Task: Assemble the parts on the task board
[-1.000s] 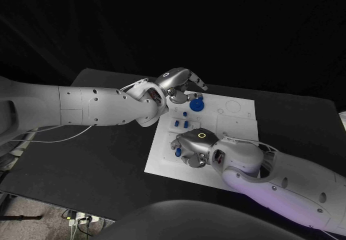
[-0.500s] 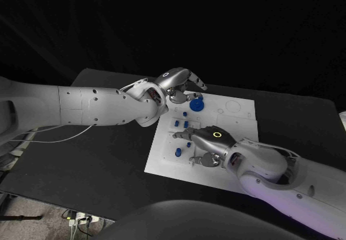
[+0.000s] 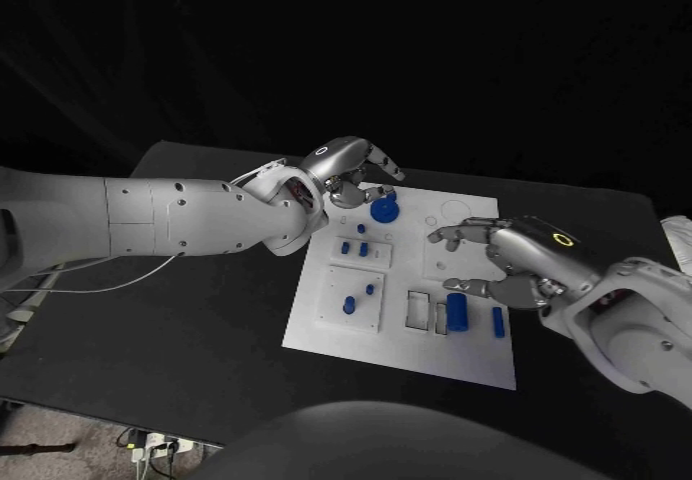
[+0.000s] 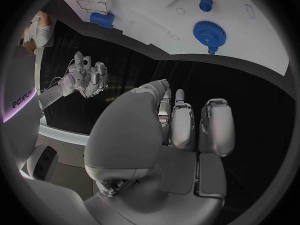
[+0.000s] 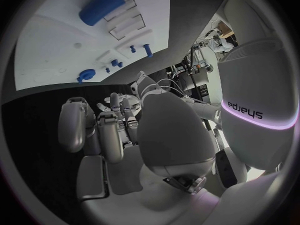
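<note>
Right hand (image 3: 508, 262) has pulled off the near-left part of the white rectangular task board (image 3: 335, 330) and now sits over the board's right edge, fingers spread, holding nothing. Camera also shifted a bit between frames. Left hand (image 3: 351, 163) has barely moved: at the board's far-left corner, fingers curled down just beside the blue gear-shaped disc (image 3: 384, 211). Can't tell if it touches the disc; left wrist view shows its fingers (image 4: 185, 120) loosely bent with nothing in them, and the gear (image 4: 208, 32) apart from them on the board.

Parts on the board, head view:
- blue gear-shaped disc at far left, close to the left hand
- small blue pegs (image 3: 355, 247) in a raised white block left of centre
- blue oblong piece (image 3: 349, 303) and a small blue peg (image 3: 371, 289) on the near-left raised plate, uncovered now
- large blue cylinder (image 3: 457, 311) lying beside the empty slots near the right edge, just below the right hand's fingertips
- slimmer blue bar (image 3: 499, 321) lying right beside it, parallel

Right wrist view: the cylinder (image 5: 100, 6) lies next to the empty rectangular slots (image 5: 128, 21), the right hand's fingers (image 5: 73, 124) off the board surface.

Board lies flat on the black table (image 3: 188, 330).
</note>
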You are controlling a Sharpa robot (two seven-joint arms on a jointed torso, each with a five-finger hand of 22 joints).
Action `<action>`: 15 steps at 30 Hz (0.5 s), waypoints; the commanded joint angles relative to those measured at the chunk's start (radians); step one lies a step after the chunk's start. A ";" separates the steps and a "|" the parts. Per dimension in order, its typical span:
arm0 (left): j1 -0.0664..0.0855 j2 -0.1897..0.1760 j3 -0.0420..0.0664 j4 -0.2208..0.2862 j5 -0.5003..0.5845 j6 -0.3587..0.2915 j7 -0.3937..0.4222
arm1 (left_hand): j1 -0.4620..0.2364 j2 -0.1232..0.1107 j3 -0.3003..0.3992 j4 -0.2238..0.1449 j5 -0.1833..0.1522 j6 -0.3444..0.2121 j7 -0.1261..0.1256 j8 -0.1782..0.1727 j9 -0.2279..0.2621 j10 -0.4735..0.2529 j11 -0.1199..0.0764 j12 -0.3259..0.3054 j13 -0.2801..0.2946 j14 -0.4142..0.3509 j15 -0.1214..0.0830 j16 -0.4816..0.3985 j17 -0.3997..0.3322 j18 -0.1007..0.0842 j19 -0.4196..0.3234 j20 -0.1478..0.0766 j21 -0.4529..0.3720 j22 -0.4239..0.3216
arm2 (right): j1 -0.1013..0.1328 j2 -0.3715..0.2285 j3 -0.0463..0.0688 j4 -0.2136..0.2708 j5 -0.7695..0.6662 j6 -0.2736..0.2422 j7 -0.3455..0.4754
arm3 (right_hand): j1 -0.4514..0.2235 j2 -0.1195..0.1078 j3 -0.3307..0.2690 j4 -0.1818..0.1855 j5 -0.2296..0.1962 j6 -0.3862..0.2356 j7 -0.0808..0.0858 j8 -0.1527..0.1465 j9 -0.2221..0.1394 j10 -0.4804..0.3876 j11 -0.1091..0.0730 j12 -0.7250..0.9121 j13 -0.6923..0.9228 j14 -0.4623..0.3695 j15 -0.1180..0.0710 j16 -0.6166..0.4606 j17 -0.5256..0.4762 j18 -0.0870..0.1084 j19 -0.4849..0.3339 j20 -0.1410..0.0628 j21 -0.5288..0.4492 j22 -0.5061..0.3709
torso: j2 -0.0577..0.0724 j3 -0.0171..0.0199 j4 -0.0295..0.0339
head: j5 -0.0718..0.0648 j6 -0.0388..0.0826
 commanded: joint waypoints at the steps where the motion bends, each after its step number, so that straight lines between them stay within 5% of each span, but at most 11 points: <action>1: -0.005 0.004 0.001 0.001 0.011 0.005 0.002 | 0.011 0.002 0.005 -0.001 0.005 0.001 0.007 -0.004 -0.001 -0.002 0.002 -0.004 -0.001 0.033 0.004 -0.005 -0.001 0.003 0.023 0.005 -0.007 0.207 | 0.000 -0.050 -0.005 -0.001 0.096 -0.064 0.086 | 0.008 0.013 0.008 -0.008 0.021 0.012 0.023 0.003 -0.007 0.088 -0.017 0.056 0.025 0.022 -0.010 -0.017 0.148 -0.003 -0.004 -0.003 -0.008 0.158 | -0.005 0.0009 -0.0053 | -0.010 0.000; 5: -0.012 0.004 0.001 0.002 0.012 0.003 0.008 | 0.012 0.003 0.006 -0.001 0.006 0.001 0.007 -0.003 -0.001 -0.003 0.002 -0.005 -0.001 0.033 0.005 -0.006 -0.002 0.004 0.022 0.005 -0.009 0.207 | -0.006 -0.106 -0.009 -0.004 0.106 -0.070 0.083 | 0.010 0.012 0.009 -0.012 0.053 0.057 0.042 0.013 -0.012 0.165 -0.053 0.169 0.103 0.002 -0.038 -0.030 0.122 -0.002 -0.011 -0.026 -0.014 0.161 | -0.005 0.0036 -0.0061 | -0.025 0.000; 10: -0.019 0.010 0.001 0.001 0.013 -0.002 0.016 | 0.014 0.004 0.008 -0.001 0.007 0.001 0.008 -0.003 -0.001 -0.003 0.002 -0.005 -0.001 0.033 0.005 -0.006 -0.002 0.003 0.022 0.005 -0.008 0.207 | -0.023 -0.148 -0.012 -0.006 0.102 -0.044 0.048 | -0.014 0.005 -0.003 0.002 0.028 0.106 0.055 0.025 -0.010 0.185 -0.069 0.275 0.204 0.006 -0.054 -0.030 0.122 -0.014 0.013 -0.044 0.033 0.180 | -0.004 0.0004 -0.0044 | -0.047 0.000; 13: -0.022 0.014 0.001 -0.002 0.013 -0.001 0.018 | 0.014 0.005 0.008 -0.001 0.007 0.001 0.008 -0.003 -0.001 -0.003 0.002 -0.005 -0.001 0.033 0.005 -0.006 -0.002 0.003 0.022 0.005 -0.008 0.207 | -0.035 -0.159 -0.013 -0.007 0.086 -0.018 0.009 | -0.044 -0.005 -0.021 0.019 -0.016 0.106 0.061 0.014 -0.015 0.349 -0.065 0.463 0.492 -0.009 -0.054 -0.040 0.102 -0.011 -0.001 -0.042 0.013 0.175 | -0.004 0.0008 -0.0036 | -0.054 0.000; 15: -0.024 0.017 0.001 -0.003 0.013 -0.001 0.019 | 0.015 0.005 0.008 -0.001 0.007 0.001 0.009 -0.003 -0.001 -0.003 0.002 -0.006 -0.001 0.033 0.005 -0.005 -0.001 0.003 0.022 0.005 -0.008 0.207 | -0.045 -0.163 -0.013 -0.009 0.071 0.003 -0.024 | -0.072 -0.010 -0.034 0.039 -0.040 0.102 0.065 0.006 -0.019 0.541 -0.066 0.615 0.751 0.000 -0.050 -0.033 0.118 -0.012 0.002 -0.042 0.022 0.178 | -0.004 0.0015 -0.0026 | -0.057 0.000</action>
